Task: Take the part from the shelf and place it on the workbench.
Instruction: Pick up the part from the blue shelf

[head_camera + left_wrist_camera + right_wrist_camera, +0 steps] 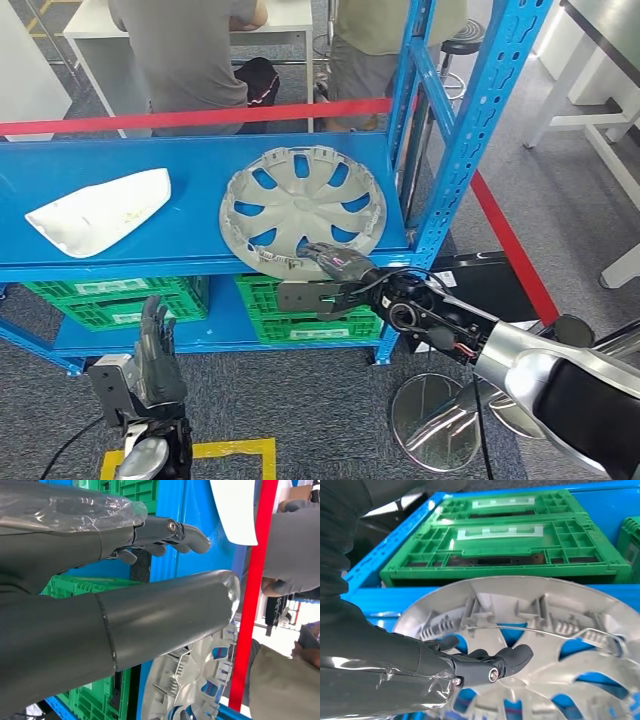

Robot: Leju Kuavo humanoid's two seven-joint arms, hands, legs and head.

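A silver wheel cover (302, 208) lies flat on the blue shelf (189, 235), its near rim at the shelf's front edge. My right hand (332, 275) reaches over that near rim, with fingers stretched out above the cover and the thumb lower, in front of the shelf edge. In the right wrist view the straight fingers (497, 664) hover close over the wheel cover (554, 625) without clamping it. My left hand (156, 358) hangs low at the left with fingers spread and holds nothing. The left wrist view shows the wheel cover (188, 680) beyond the thumb (170, 615).
A white curved panel (98, 212) lies on the shelf's left half. Green crates (302, 310) sit on the lower shelf. Blue uprights (472, 130) stand at the right. Two people stand behind a red bar (196, 118). A round stool base (434, 420) rests on the floor.
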